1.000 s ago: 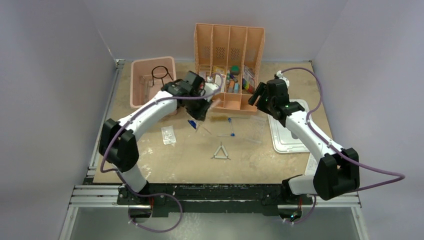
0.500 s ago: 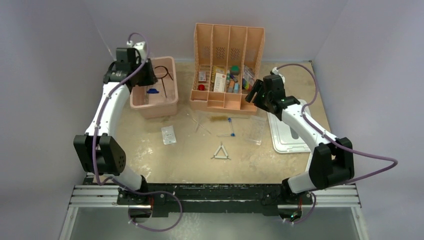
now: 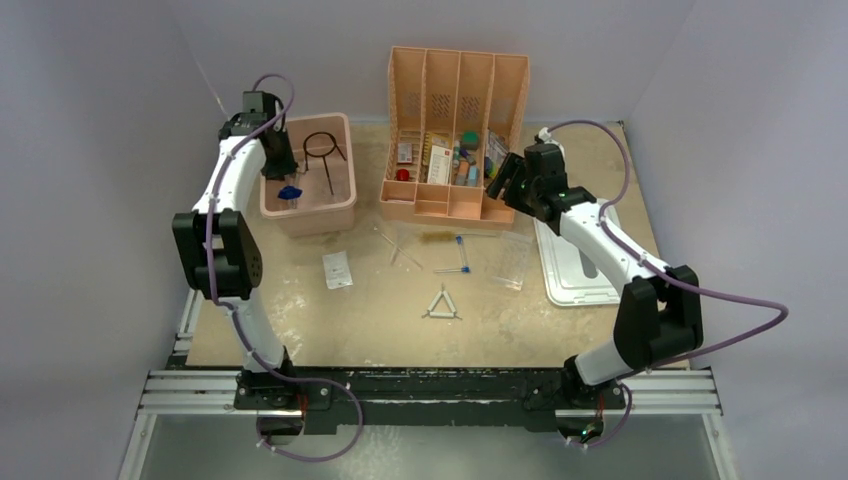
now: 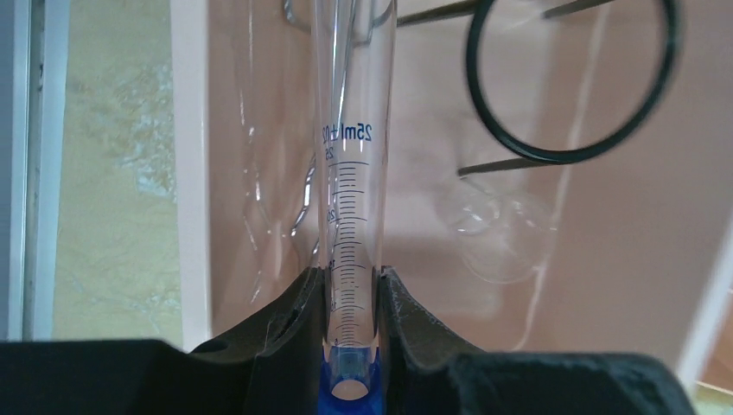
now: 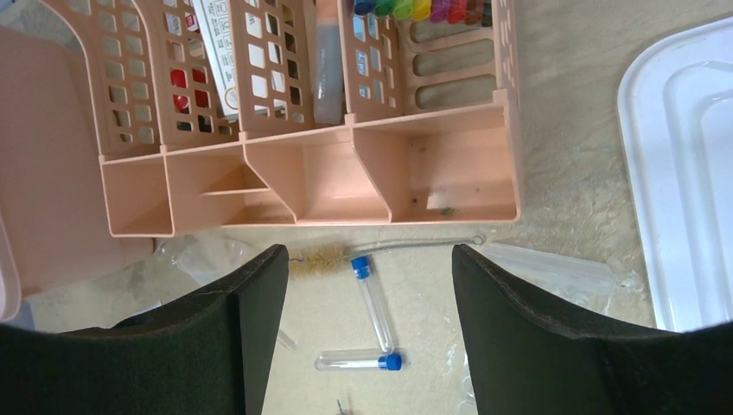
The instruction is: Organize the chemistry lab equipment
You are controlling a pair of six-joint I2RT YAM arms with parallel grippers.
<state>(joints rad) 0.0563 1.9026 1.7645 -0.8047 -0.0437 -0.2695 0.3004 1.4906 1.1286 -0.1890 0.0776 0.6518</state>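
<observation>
My left gripper (image 3: 284, 172) hangs over the pink bin (image 3: 340, 205), shut on a clear graduated cylinder (image 4: 353, 173) with a blue base (image 3: 290, 191). The left wrist view has the cylinder pinched between the fingers (image 4: 302, 303), pointing into the bin beside the black wire ring tripod (image 3: 322, 150). My right gripper (image 3: 502, 182) is open in front of the orange divider rack. Below it on the table lie two thin blue-capped tubes (image 5: 373, 303), with a brush (image 5: 328, 257) beside them. The white triangle (image 3: 441, 305), a clear packet (image 3: 337, 270) and the clear tube rack (image 3: 512, 260) also lie on the table.
The orange divider rack (image 3: 455, 205) with colourful small items stands at the back centre. A white lid (image 3: 575, 265) lies at the right under my right arm. Other clear glassware (image 4: 506, 233) rests inside the bin. Walls close in on three sides.
My left arm swung from the table's middle to the pink bin, carrying the blue-based cylinder, and now holds it lower inside. My right gripper shifted slightly left, still open.
</observation>
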